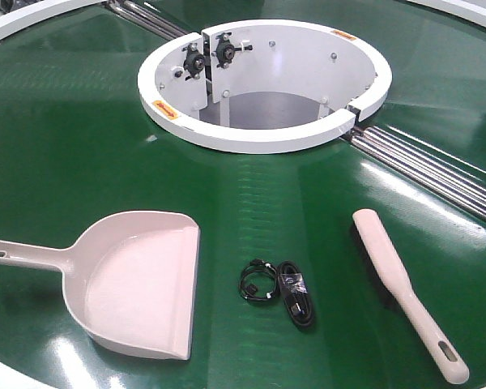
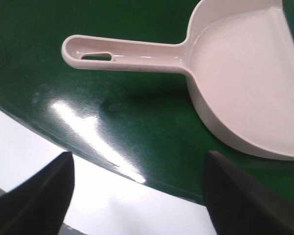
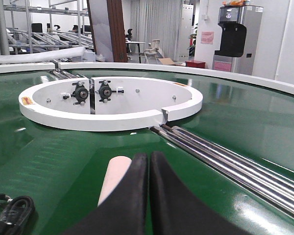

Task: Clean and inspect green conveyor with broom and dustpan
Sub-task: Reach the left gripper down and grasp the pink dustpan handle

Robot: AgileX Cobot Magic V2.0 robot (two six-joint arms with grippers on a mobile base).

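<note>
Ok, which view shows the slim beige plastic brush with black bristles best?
The exterior front-facing view: the beige brush lies whole on the green belt, from handle slot to bristles. The right wrist view shows only its rounded end behind the shut right gripper. The left wrist view shows none of it.

you see the green conveyor point(image 1: 65, 146) belt glossy and streaked with glare, the dustpan point(image 1: 138, 288) and broom point(image 1: 389, 263) in smooth beige plastic, the rollers point(image 1: 437, 170) polished steel, the hub point(image 1: 251, 139) painted white.

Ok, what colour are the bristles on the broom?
Black bristles along the edge of the beige broom; the exterior front-facing view shows them best.
</note>
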